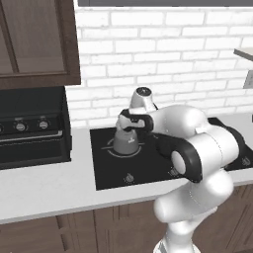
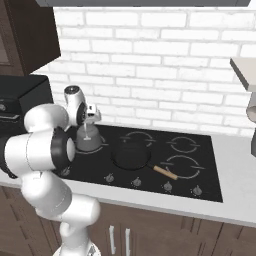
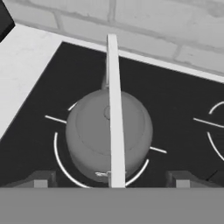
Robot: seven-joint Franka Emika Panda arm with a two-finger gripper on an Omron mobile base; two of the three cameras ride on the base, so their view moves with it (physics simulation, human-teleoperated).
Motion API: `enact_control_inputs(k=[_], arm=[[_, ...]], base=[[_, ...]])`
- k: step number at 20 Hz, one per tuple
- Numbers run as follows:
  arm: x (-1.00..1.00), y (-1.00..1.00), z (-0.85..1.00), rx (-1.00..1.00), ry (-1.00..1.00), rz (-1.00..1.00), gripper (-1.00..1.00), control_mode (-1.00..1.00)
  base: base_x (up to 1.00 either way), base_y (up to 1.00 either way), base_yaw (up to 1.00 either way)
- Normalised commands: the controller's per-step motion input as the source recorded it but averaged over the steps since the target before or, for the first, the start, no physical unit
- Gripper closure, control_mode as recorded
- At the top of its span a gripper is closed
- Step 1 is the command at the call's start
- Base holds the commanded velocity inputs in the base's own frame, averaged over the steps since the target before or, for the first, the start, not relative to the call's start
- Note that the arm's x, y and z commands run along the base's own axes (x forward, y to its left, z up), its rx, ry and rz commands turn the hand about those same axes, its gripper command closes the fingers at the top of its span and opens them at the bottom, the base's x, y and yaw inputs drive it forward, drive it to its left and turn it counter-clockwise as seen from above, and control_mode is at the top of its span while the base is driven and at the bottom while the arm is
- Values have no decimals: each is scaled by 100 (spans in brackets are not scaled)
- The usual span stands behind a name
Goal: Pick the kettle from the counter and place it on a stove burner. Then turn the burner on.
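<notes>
The small squat grey metal kettle (image 1: 125,142) with the thin arched wire handle stands upright on the glossy black glass cooktop (image 1: 113,173), inside the large thin grey ring of the stove burner (image 3: 61,164), which shows around its base with short ticks at the sides. In the hand view the kettle (image 3: 94,133) sits centred in that ring, its handle running as a pale strip straight up the middle. The two dark fingers (image 3: 40,179) stand wide apart, one on each side of the kettle, and neither touches it (the handle passes freely between them). The gripper (image 1: 132,122) hovers just above the kettle. To its right on the cooktop sits a dark round pan (image 2: 131,155) with a wooden handle. The smooth pale grey-white table (image 1: 44,185) surrounds the cooktop.
</notes>
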Motion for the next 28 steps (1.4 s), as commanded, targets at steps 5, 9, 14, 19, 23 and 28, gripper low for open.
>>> enact_control_inputs(k=[5,9,14,19,23,28], arm=[[-69,0,33,0,2,0,-100,-100],[-100,0,0,0,17,-4,-100,-100],[-100,0,-9,0,21,-10,-100,-100],[-86,0,-25,-1,25,-12,-100,-100],[-13,2,-20,-5,41,-14,-100,-100],[-8,0,-27,0,15,-4,-100,-100]], base=[[0,0,0],[0,0,0],[0,0,0],[0,0,0],[0,0,0],[0,0,0]])
